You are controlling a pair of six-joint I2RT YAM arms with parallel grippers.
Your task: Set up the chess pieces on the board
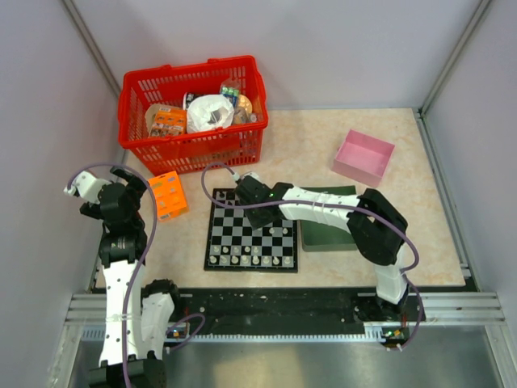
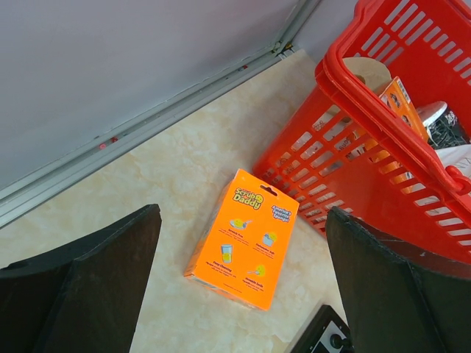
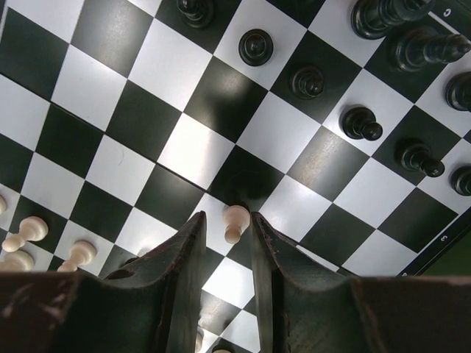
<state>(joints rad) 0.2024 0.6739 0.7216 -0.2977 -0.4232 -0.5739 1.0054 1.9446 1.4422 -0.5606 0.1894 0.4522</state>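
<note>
The checkered board (image 1: 220,239) lies in the middle of the table. Several white pieces (image 1: 246,255) stand in its two near rows. Black pieces (image 3: 360,123) stand toward the far right of the board in the right wrist view. My right gripper (image 1: 260,215) hovers low over the board. Its jaws (image 3: 227,215) are narrowly apart around a white pawn (image 3: 235,222). The pawn is against the right finger, with a gap to the left finger. My left gripper (image 1: 133,196) is open and empty, above the table left of the board.
An orange Scrub Daddy box (image 2: 243,235) lies left of the board, in front of the red basket (image 1: 194,149), which holds assorted goods. A dark green tray (image 1: 323,239) sits right of the board. A pink box (image 1: 363,158) is at the back right. Walls enclose the table.
</note>
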